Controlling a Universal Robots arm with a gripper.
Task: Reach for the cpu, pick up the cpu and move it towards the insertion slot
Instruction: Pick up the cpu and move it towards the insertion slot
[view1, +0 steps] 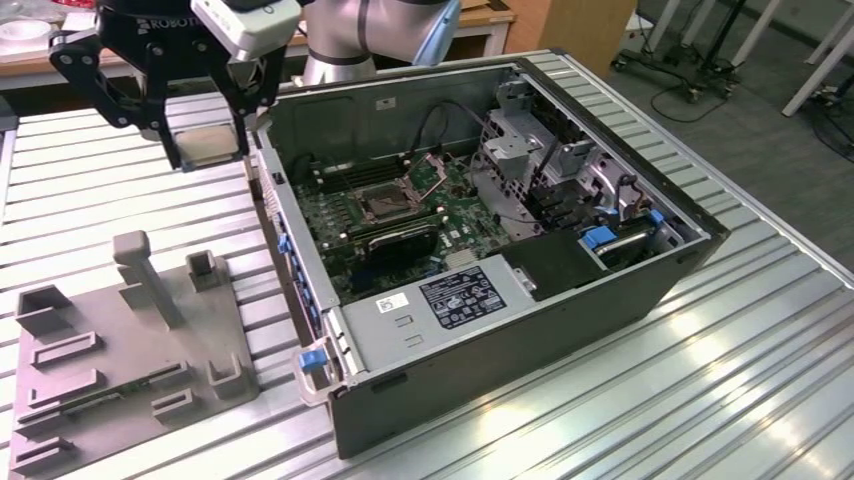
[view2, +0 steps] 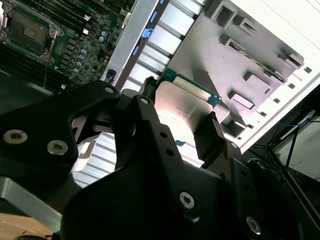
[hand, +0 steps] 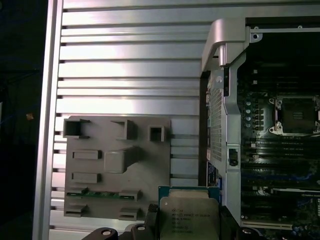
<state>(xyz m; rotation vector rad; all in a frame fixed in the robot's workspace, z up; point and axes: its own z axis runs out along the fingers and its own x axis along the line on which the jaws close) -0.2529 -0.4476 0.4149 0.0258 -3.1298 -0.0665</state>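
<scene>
Above the ribbed metal table (view1: 120, 190), the cpu (hand: 189, 217) clamped flat between the claw (view1: 207, 150) fingers, beside the open case (view1: 641, 290)

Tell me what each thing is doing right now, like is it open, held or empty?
gripper: shut on the cpu, raised above the table beside the case.
cpu: held between the fingers, lifted off the grey fixture.
insertion slot: open, empty, dark centre showing.
computer case: side panel off, motherboard exposed.
grey fixture: lying on the table, no cpu on it.
</scene>
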